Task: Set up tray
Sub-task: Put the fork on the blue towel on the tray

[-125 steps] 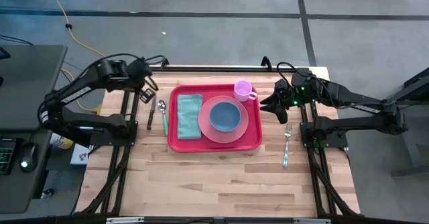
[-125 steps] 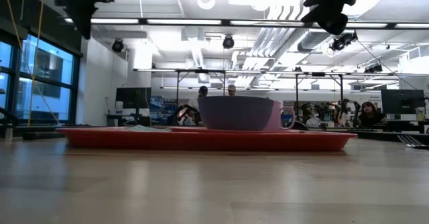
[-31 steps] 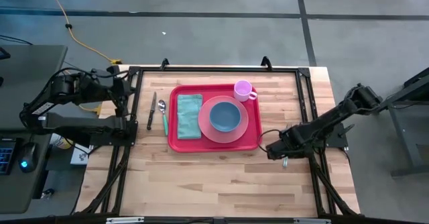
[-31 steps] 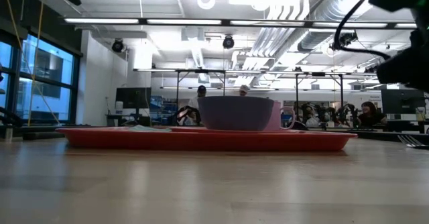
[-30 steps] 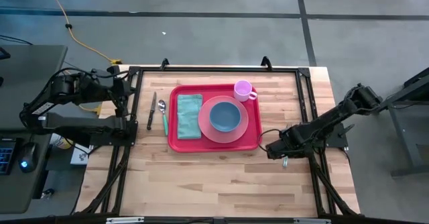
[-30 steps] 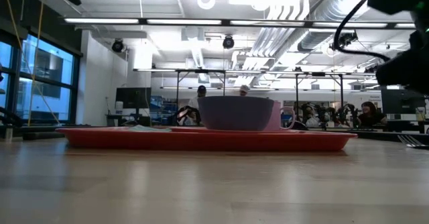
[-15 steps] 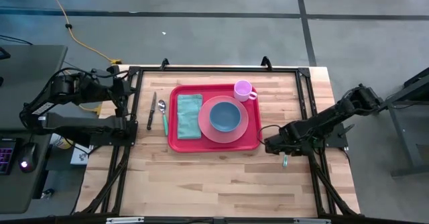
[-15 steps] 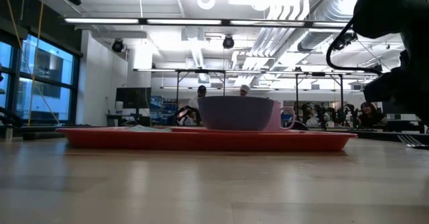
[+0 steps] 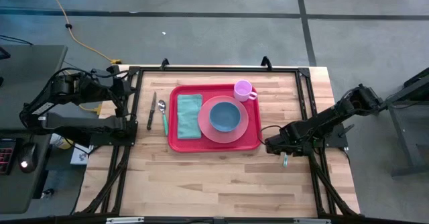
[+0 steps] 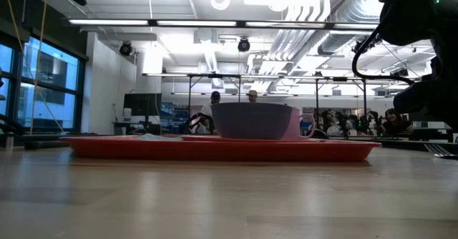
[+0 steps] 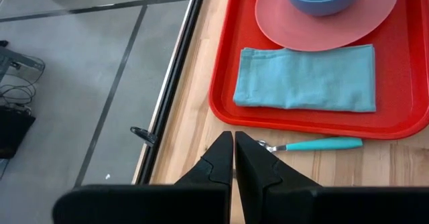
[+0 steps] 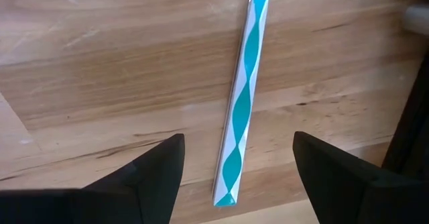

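Your surface (image 9: 221,174) is pale wooden planking with visible grain, framed by dark rails; near its middle sits the tray (image 9: 214,143), smooth red plastic, rectangular with rounded corners and a raised rim. On the tray lie a folded teal cloth (image 9: 190,106), soft and matte, and beside it a round pink plate (image 9: 203,127); a blue bowl (image 9: 225,116) rests on the plate, and a small pink cup (image 9: 244,90) with a handle stands at the tray's far right corner. Just off the tray's left edge a dark-handled knife (image 9: 151,110) and a teal-handled spoon (image 9: 163,116) lie side by side on the wood.

Your right end effector (image 12: 236,158) hangs low over the surface just right of the tray, its fingers spread wide and holding nothing; between them lies a fork handle (image 12: 244,83), flat, slim, patterned with a teal and white wave; in the high view only its teal tip shows under the arm. Your left end effector (image 11: 234,158) is drawn back at the surface's left edge, fingers pressed nearly together on nothing.

Compared with a second ago, the right arm has barely shifted, while the left arm and everything on the tray have not moved; some seconds back the right arm was up by the cup and the fork lay fully uncovered.
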Controlling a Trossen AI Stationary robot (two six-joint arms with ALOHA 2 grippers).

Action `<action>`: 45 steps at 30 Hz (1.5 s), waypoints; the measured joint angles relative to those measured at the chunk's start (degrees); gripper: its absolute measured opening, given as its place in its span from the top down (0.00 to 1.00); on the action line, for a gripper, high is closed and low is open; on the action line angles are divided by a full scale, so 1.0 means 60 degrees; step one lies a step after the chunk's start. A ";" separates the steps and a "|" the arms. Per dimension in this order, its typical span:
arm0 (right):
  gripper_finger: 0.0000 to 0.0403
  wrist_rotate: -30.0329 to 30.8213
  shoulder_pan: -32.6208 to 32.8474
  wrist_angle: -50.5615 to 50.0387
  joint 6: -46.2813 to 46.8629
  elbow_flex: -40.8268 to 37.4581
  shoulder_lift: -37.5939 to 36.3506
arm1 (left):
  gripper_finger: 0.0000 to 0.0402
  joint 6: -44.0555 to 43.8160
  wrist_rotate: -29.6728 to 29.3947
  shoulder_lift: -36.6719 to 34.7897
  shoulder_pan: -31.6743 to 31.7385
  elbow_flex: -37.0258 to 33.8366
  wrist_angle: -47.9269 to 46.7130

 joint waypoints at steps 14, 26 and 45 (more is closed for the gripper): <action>0.36 -0.0051 0.0000 0.1790 0.0120 -0.0739 -0.0040 | 0.88 0.0018 -0.0011 0.0000 0.0000 0.0000 0.0000; 0.40 0.0223 0.0000 0.1448 -0.0098 -0.0747 -0.0029 | 0.88 -0.0015 -0.0004 0.0004 0.0000 -0.0004 0.0004; 0.77 0.0153 0.0011 0.1429 -0.0290 -0.0774 -0.0011 | 0.88 -0.0018 -0.0009 0.0004 0.0000 -0.0004 0.0007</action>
